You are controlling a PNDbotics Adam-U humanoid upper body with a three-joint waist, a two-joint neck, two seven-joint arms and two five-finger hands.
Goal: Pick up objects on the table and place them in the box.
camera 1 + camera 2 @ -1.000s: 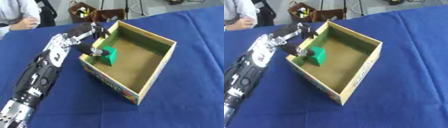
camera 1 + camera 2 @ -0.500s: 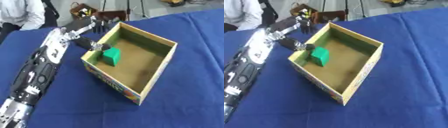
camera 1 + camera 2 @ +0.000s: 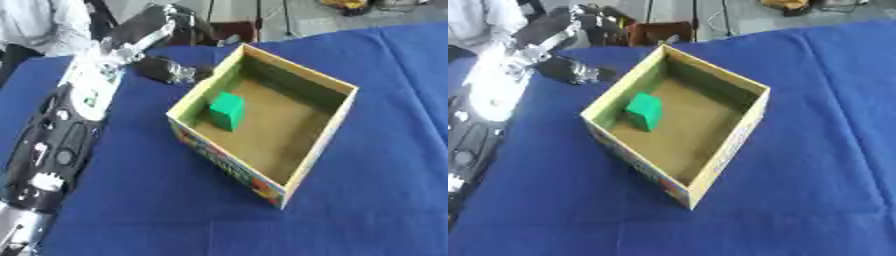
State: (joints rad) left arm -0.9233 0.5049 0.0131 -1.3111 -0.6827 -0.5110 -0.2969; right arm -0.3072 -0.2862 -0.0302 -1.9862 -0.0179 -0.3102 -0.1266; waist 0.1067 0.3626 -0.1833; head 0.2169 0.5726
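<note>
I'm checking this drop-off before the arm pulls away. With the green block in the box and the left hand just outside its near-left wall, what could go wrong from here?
The left hand hangs close to the box rim; a sideways swing could clip the wall and skid the box across the blue cloth. The green block sits against the left inner wall, so such a knock would likely jolt it. The hand is blurred, so how far it stands from the rim is uncertain.
</note>
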